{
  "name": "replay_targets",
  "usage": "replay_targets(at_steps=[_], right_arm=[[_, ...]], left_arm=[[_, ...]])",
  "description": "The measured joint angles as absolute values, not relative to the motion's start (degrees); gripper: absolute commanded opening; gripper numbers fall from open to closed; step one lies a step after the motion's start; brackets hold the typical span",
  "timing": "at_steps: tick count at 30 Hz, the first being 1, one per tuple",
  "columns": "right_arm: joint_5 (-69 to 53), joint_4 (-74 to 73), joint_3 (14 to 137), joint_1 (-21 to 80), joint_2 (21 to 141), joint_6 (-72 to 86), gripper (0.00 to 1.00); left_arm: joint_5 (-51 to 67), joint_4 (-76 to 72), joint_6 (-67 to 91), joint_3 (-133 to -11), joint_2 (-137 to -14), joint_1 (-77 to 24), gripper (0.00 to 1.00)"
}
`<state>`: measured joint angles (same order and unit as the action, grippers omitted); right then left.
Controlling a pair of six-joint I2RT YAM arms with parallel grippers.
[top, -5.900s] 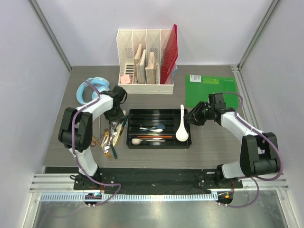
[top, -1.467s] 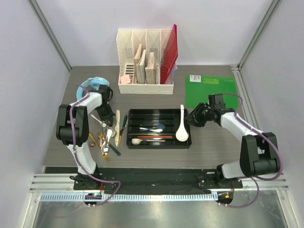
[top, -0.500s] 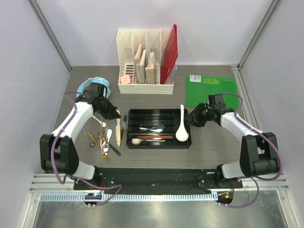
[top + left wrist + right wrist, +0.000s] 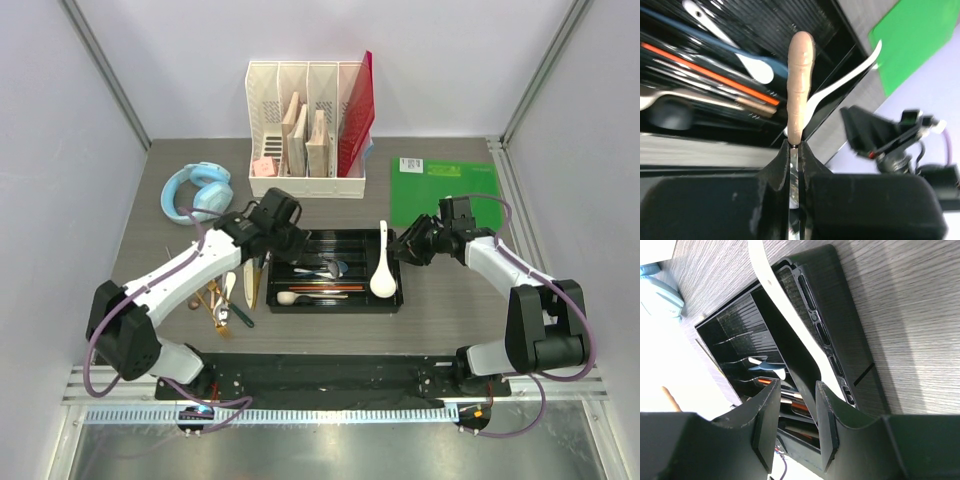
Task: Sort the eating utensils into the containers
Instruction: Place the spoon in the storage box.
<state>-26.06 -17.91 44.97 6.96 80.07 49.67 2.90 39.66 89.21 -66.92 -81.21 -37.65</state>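
Left fingers (image 4: 781, 162) pinch a tan-handled utensil (image 4: 800, 75) over the part-filled cutlery tray (image 4: 340, 309); right fingers (image 4: 765, 415) parted, apparently empty; loose pieces (image 4: 230, 290) unsorted alongside.

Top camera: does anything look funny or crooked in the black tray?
Yes, the big white spoon. It lies at the black tray's right end with its handle sticking out over the far rim, while the other utensils lie flat along the compartments.

Spread tool (image 4: 797, 390) faces white spoon (image 4: 784, 312) resting on black tray (image 4: 842, 320).
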Motion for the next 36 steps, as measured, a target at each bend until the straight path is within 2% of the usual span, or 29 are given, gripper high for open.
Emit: replay_targets(at_steps=[5,11,20,36], right_arm=[[-26.6,-17.6,43.9,7.0,79.1,49.7,0.4],[-27.6,-17.5,43.6,7.0,78.7,49.7,0.4],[-28.7,-17.2,43.0,7.0,78.7,49.7,0.4],[-29.3,-17.1,43.0,10.0,78.7,49.6,0.4]], left_arm=[[-7.4,39.1,103.8,-66.8,-82.6,-41.8,0.0],[-13.1,41.6,111.0,-66.6,-88.0,-42.0,0.0],[-14.1,46.1,113.1,-70.4,-100.3,-42.7,0.0],[-14.4,43.2,113.6,-74.7,-103.7,-43.5,0.0]])
